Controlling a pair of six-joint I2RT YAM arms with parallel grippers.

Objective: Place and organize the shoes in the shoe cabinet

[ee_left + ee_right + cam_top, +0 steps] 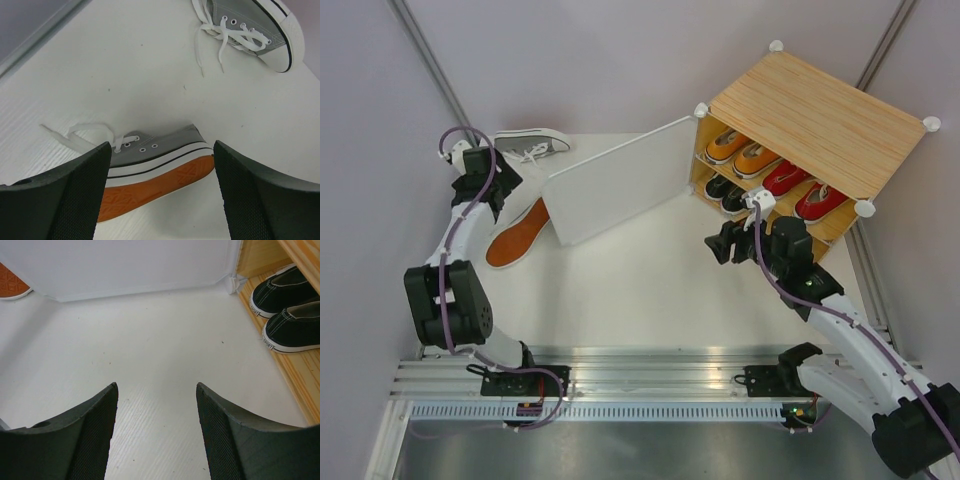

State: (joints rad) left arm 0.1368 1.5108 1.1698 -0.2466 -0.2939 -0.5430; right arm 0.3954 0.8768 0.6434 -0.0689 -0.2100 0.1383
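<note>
Left claw [161,150] agape over tipped grey shoe [150,175] — right claw [156,387] agape too, cabinet door [615,190] between

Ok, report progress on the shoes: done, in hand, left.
Done: orange canvas sneakers, black sneakers and red sneakers sit inside the wood-topped shoe cabinet. In hand: the open left gripper is lined up over the tipped grey sneaker, not gripping it. Left: that one and the other grey sneaker, both outside; the right gripper is open, empty.
</note>
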